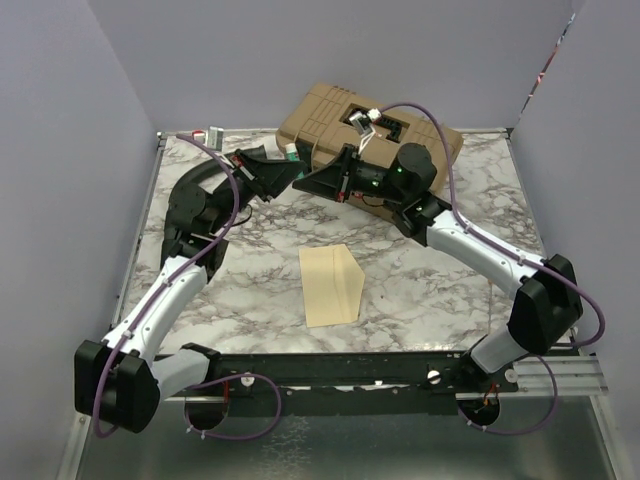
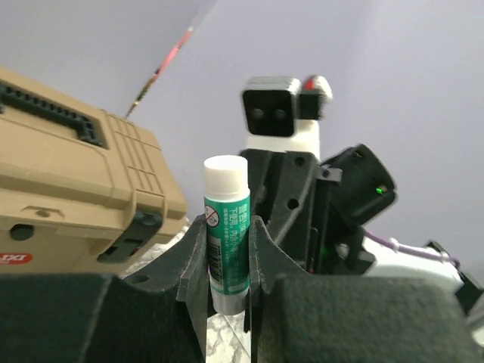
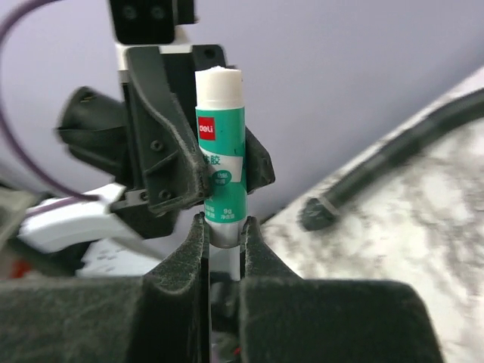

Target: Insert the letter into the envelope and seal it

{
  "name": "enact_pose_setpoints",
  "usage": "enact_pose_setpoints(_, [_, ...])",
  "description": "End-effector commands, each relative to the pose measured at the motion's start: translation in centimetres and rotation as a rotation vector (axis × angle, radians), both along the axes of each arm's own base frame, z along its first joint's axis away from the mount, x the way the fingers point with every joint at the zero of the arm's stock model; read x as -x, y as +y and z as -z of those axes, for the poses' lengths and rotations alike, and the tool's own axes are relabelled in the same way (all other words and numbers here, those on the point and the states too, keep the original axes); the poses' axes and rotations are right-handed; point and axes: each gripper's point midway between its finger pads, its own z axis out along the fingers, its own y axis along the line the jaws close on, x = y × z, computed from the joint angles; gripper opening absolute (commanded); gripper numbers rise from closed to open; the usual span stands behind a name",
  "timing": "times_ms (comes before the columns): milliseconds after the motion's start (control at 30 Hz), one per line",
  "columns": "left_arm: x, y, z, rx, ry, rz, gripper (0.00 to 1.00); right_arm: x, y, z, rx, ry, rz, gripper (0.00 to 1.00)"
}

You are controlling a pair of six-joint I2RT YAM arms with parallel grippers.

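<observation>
The pale yellow envelope [image 1: 325,288] lies flat at the table's middle, its triangular flap [image 1: 354,275] along its right side. The letter is not in view. Both grippers meet above the back of the table. My left gripper [image 1: 287,163] [image 2: 228,253] is shut on the body of a green glue stick [image 2: 227,227] with a white top. My right gripper [image 1: 308,180] [image 3: 224,231] is shut on the grey bottom end of the same glue stick [image 3: 221,147]. In the right wrist view the left gripper's fingers [image 3: 170,170] clamp the stick's middle.
A tan toolbox [image 1: 330,112] [image 2: 68,174] stands at the back, just behind the grippers, with the right arm's wrist over it. The small grey and white object [image 1: 205,134] at the back left edge is the left arm's wrist camera. Walls close in the table on three sides.
</observation>
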Motion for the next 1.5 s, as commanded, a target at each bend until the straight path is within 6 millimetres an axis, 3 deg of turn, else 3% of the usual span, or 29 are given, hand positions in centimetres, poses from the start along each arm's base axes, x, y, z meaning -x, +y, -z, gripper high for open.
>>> enact_pose_setpoints(0, [3.4,-0.4,-4.2,-0.006,-0.206,0.090,0.00,3.8,-3.7,-5.7,-0.239,0.015,-0.232,0.00])
enact_pose_setpoints(300, [5.4,0.0,-9.4,0.069,-0.380,0.112,0.00,5.4,-7.6,-11.8,-0.648,0.274,-0.520,0.00])
enact_pose_setpoints(467, [4.8,0.5,-10.7,0.149,-0.365,0.077,0.00,5.6,-7.3,-13.2,-0.610,0.222,-0.505,0.02])
enact_pose_setpoints(600, [3.7,1.5,-11.1,0.234,-0.303,0.020,0.00,4.6,-5.6,-10.9,-0.392,0.018,-0.293,0.60])
enact_pose_setpoints(667, [3.5,1.9,-11.0,0.261,-0.281,0.004,0.00,3.7,-5.6,-9.9,-0.279,-0.120,-0.144,0.74])
enact_pose_setpoints(700, [3.4,2.2,-11.0,0.278,-0.264,-0.007,0.00,3.5,-5.9,-9.6,-0.225,-0.190,-0.086,0.76])
enact_pose_setpoints(833, [2.8,2.7,-10.1,0.323,-0.183,-0.028,0.00,2.7,-7.6,-8.2,-0.029,-0.534,0.129,0.76])
enact_pose_setpoints(1033, [1.6,3.4,-8.7,0.372,-0.035,-0.067,0.00,-0.3,-8.9,-8.7,0.139,-0.885,0.378,0.74])
enact_pose_setpoints(1200, [1.2,2.8,-8.4,0.370,0.023,-0.036,0.00,-0.7,-6.9,-9.3,0.186,-1.119,0.434,0.72])
enact_pose_setpoints(1467, [0.9,2.4,-7.8,0.349,0.065,-0.024,0.00,0.3,-2.4,-9.4,0.184,-1.260,0.431,0.66])
